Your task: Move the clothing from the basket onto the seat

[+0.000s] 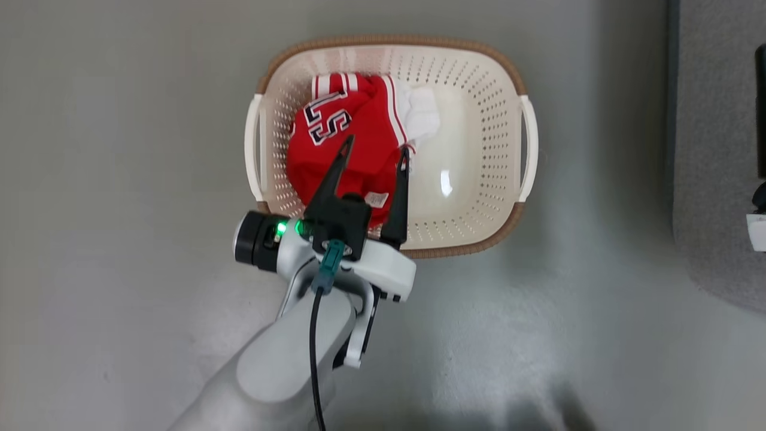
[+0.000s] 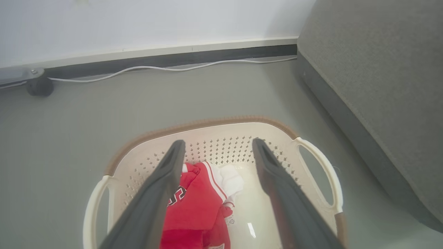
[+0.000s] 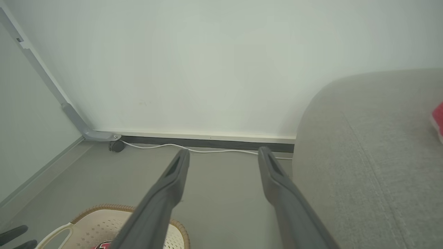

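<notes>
Clothing [image 1: 359,129]: red jersey [image 1: 326,123], white stripes, black-and-white numerals, plus white piece [image 1: 422,114], heaped at the left side of the basket [image 1: 479,108].
Basket: cream, perforated, on grey floor [image 1: 119,209] near the grey seat [image 2: 373,86].
Left fingers [image 1: 333,176]: wide apart over the clothing, empty.
Right fingers [image 3: 164,193]: wide apart, empty, facing the white wall [image 3: 207,69].

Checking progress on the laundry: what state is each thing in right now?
Basket: upright on the floor.
Red jersey: crumpled in the basket.
White piece: in the basket, touching the jersey.
Left hand: open, empty, over the basket.
Right hand: open, empty.
Sofa: something red at the frame's edge.
</notes>
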You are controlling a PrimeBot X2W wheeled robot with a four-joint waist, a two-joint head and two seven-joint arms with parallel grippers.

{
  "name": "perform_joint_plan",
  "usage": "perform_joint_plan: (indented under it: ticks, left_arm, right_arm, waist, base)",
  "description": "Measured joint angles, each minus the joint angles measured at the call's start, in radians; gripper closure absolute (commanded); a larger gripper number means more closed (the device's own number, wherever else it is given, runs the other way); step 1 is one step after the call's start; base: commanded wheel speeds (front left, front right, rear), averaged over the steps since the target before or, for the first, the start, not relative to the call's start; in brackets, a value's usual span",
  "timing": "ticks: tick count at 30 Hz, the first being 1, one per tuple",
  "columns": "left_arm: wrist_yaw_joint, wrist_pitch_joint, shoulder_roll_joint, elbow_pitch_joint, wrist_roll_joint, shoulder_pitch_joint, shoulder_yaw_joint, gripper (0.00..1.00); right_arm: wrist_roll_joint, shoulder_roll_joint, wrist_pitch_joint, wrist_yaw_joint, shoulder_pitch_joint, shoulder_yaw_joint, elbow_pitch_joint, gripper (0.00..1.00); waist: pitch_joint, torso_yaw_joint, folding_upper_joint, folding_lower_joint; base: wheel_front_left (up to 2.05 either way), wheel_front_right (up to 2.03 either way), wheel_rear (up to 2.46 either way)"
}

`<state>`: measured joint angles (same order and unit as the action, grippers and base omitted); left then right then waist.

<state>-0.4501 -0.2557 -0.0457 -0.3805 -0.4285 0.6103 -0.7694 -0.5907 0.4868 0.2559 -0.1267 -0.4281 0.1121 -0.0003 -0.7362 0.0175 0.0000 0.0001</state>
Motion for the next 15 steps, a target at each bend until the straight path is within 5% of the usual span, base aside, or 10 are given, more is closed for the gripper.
perform_joint_plan:
  ticks: [15]
  left_arm:
    - [0.063,0.0,0.003,-0.438,-0.139,0.343,-0.248,0.0]
  right_arm:
    - [-0.019,0.042,0.0,0.0,-0.098,0.034,-0.1,0.0]
  waist:
    - [-0.195,-0.042,0.0,0.0]
  base:
    - [0.0,0.0,0.0]
